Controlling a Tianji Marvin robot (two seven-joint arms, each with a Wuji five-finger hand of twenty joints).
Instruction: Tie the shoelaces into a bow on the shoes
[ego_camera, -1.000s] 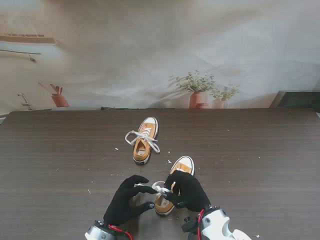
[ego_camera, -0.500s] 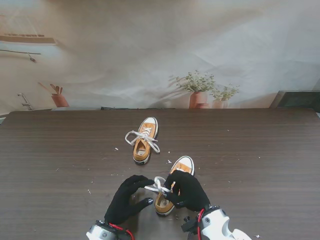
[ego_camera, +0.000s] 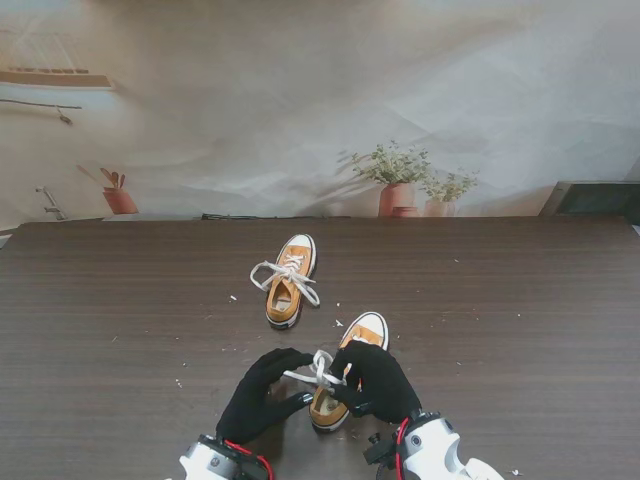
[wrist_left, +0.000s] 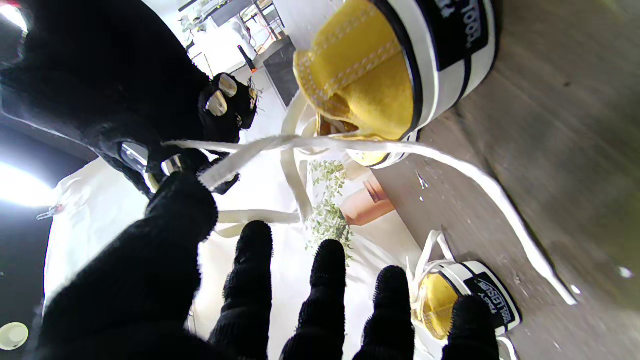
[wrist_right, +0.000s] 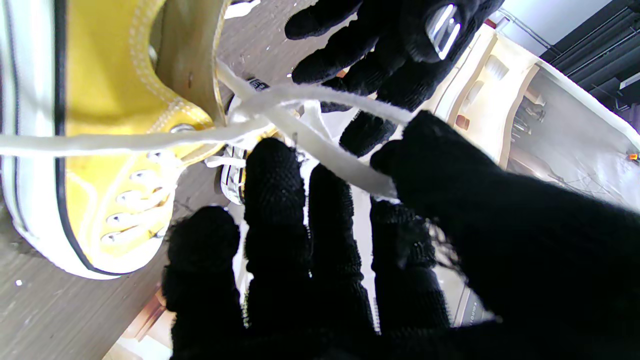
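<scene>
Since a second ago, my left hand (ego_camera: 263, 402) has moved slightly toward the shoe and the white lace (ego_camera: 318, 373) now stands up in a loop between the two hands instead of lying bunched over the shoe.

My right hand (ego_camera: 374, 384) sits over the near shoe (ego_camera: 345, 375), which lies on the dark table (ego_camera: 520, 300) right in front of me, toe pointing away. In the right wrist view the thumb (wrist_right: 430, 150) and forefinger are clamped on a flat strand of lace (wrist_right: 320, 145) running out from the eyelets. In the left wrist view my left thumb (wrist_left: 185, 200) and fingers are apart, so only my right hand is closed on the lace, which is looped loosely above the shoe. One free tail (wrist_left: 500, 200) trails across the table.

A second shoe (ego_camera: 288, 281) rests farther from me, well apart, its laces lying loose over its sides.
</scene>
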